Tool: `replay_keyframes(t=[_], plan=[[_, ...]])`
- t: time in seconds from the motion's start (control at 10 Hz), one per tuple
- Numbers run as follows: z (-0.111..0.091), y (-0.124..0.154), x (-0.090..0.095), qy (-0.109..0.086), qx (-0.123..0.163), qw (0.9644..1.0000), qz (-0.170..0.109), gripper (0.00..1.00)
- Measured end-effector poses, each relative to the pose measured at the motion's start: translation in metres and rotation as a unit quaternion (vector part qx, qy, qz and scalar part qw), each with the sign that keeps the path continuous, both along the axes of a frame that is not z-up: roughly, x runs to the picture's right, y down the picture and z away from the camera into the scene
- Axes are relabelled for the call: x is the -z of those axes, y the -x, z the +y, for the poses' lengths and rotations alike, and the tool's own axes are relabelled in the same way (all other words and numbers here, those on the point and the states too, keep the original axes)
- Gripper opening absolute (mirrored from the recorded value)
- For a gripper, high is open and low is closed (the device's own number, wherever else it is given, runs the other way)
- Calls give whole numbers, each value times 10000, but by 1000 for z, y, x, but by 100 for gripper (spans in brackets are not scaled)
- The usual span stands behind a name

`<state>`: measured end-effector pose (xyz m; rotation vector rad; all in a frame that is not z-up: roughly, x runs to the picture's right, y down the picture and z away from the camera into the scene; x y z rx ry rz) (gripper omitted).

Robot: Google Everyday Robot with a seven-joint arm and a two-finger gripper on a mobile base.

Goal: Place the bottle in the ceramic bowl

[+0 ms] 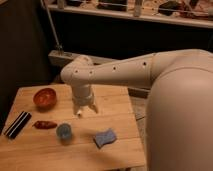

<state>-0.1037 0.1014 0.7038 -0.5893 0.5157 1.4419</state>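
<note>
The orange-red ceramic bowl (45, 97) sits at the back left of the wooden table (116, 106). My gripper (84, 110) points down over the middle of the table, to the right of the bowl and well above the tabletop. The white bottle does not show as a separate thing; I cannot tell if it is in the gripper, which is as pale as the arm.
A small light blue cup (64, 131) stands in front of the gripper. A small dark red thing (45, 124) lies left of the cup. A black striped object (17, 124) lies at the left edge. A blue sponge (104, 137) lies front right. My large arm fills the right side.
</note>
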Motion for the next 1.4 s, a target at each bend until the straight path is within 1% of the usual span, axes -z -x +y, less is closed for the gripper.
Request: replay_keyframes(t=[0.1,0.2,0.3,0.4,0.5,0.6,0.7,0.9,1.0,1.1,1.2,1.3,1.4], plan=[[-3,4,-3,-80,-7,9999,-98,65],[-11,9,-9,-230,-7,9994,-254,65],[-29,16,-21,-475,-4,9977,-475,65],[-47,19,-34,-699,-9,9956,-627,65],[-66,19,-49,-882,-8,9935,-726,65],[-79,17,-60,-995,5,9922,-749,65],[-96,19,-82,-1112,122,9912,-703,65],[-110,33,-114,-1153,375,9911,-557,65],[-112,45,-146,-1100,552,9915,-430,65],[-108,50,-168,-1032,615,9920,-376,65],[-102,57,-195,-952,661,9927,-329,65],[-91,63,-229,-822,678,9939,-285,65],[-85,67,-247,-743,642,9947,-302,65]])
